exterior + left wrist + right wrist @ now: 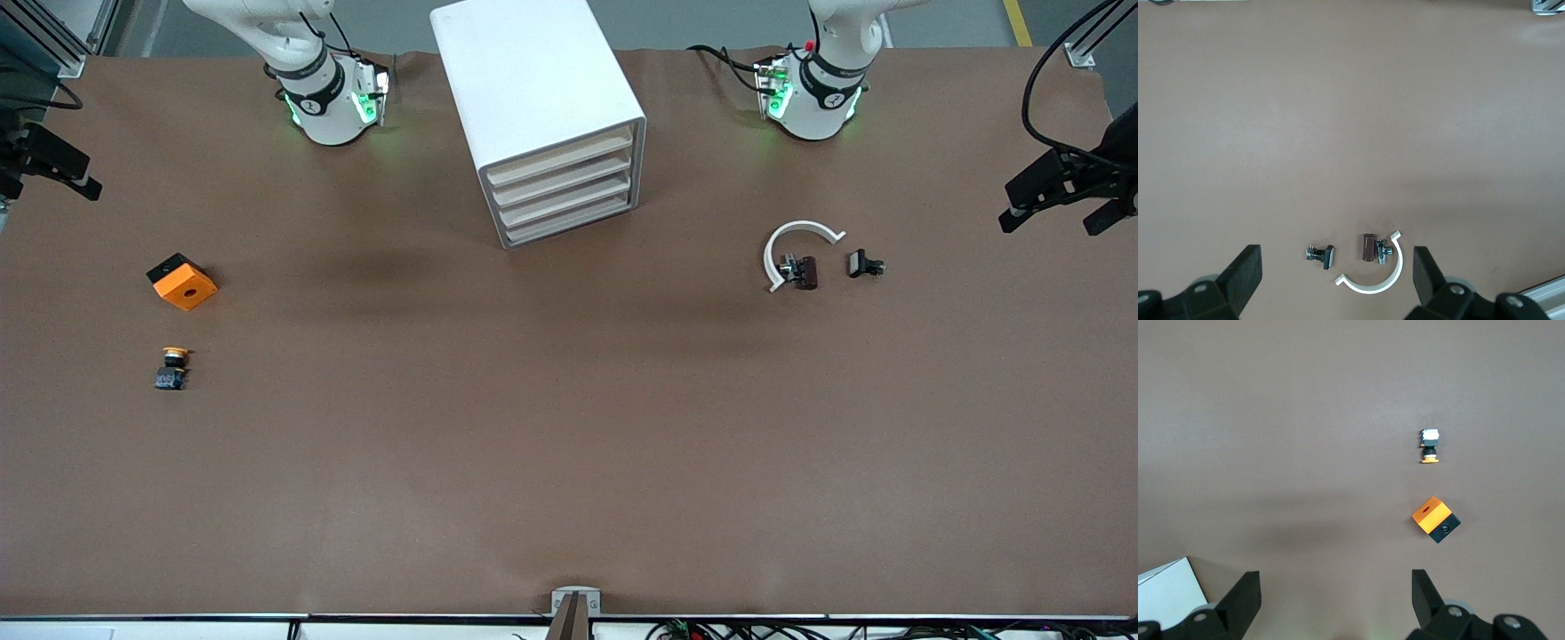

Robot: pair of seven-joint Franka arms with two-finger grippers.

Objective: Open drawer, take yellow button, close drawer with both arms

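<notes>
Button (172,367) on the table (569,444), near the orange cube (183,283)

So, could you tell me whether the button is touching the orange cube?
Apart: the front view shows bare table between the button and the orange cube.

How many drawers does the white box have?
4 drawers, all shut, stacked in the white cabinet between the two arms' bases. The top drawer sits just under the cabinet's roof; the second, third and bottom one lie below it. None looks hidden.
</notes>
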